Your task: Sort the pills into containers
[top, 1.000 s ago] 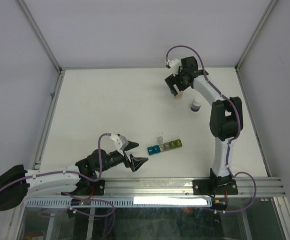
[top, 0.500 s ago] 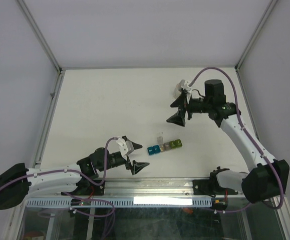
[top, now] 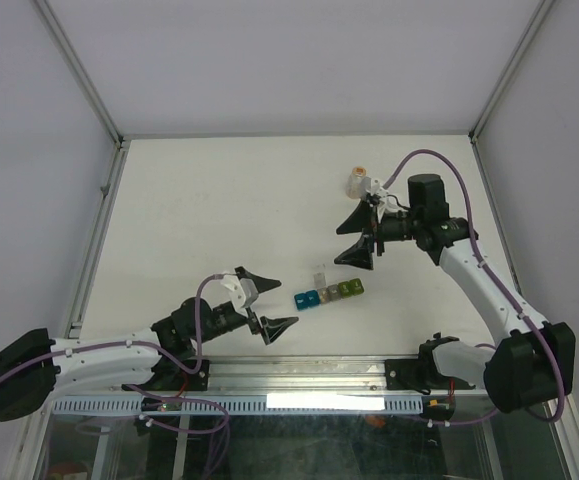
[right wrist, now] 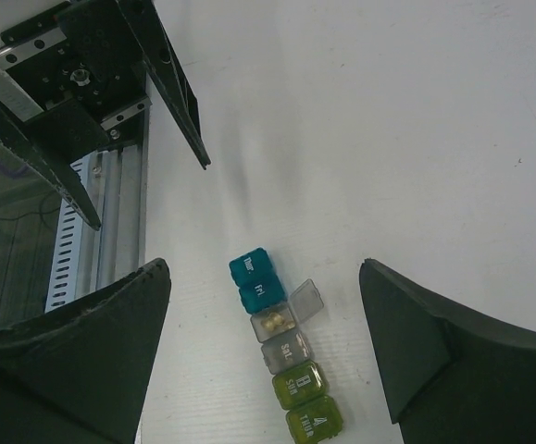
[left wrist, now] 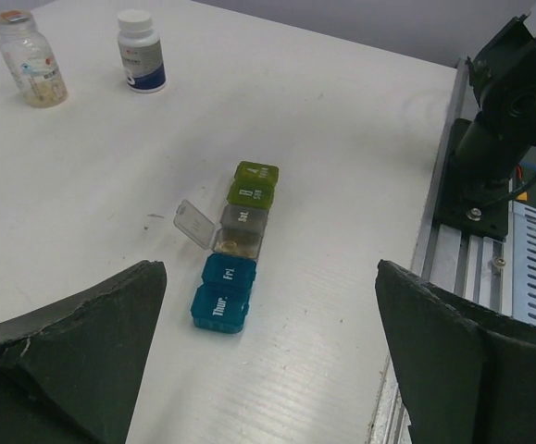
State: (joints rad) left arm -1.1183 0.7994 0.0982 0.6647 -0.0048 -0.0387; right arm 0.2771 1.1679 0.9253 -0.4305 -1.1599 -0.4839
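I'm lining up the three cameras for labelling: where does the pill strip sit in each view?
Top external: pill strip just below centre.
Left wrist: pill strip at the centre of the picture.
Right wrist: pill strip at bottom centre.
Shared landmark: its open clear lid, flipped out beside the strip's middle.

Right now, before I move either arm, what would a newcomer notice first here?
The bright pill box mid-table stands out first, one lid flipped open with golden pills inside. The open left hand sits off its blue end and the open right hand on its far side, neither touching it. A clear bottle and a white-capped bottle stand farther back.
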